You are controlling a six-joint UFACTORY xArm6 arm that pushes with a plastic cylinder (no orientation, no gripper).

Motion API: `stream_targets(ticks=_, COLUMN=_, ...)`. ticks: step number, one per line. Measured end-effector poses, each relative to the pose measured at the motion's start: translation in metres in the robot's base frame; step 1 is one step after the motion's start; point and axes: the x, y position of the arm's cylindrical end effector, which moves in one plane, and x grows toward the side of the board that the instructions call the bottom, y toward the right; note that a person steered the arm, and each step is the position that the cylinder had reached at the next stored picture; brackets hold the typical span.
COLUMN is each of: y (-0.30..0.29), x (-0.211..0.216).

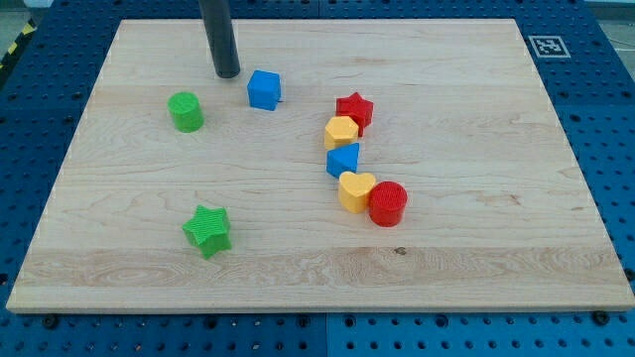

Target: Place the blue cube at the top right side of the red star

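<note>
The blue cube [264,89] sits on the wooden board [476,198] in the upper middle-left of the view. The red star [354,109] lies to its right and slightly lower, touching a yellow block. My tip [227,73] is just left of the blue cube and a little above it in the view, a short gap apart from it. The rod rises out of the view's top.
A yellow hexagon-like block [341,132], a second blue block [343,160], a yellow heart [355,190] and a red cylinder [388,203] form a chain below the red star. A green cylinder [186,111] stands at left, a green star [208,230] at lower left.
</note>
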Motion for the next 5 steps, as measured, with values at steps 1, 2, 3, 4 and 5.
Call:
stream_targets(ticks=1, y=-0.009, x=0.019)
stream_targets(ticks=2, y=-0.008, x=0.032)
stream_targets(ticks=3, y=0.01, x=0.034)
stream_targets(ticks=4, y=0.034, x=0.034)
stream_targets(ticks=5, y=0.045, x=0.034)
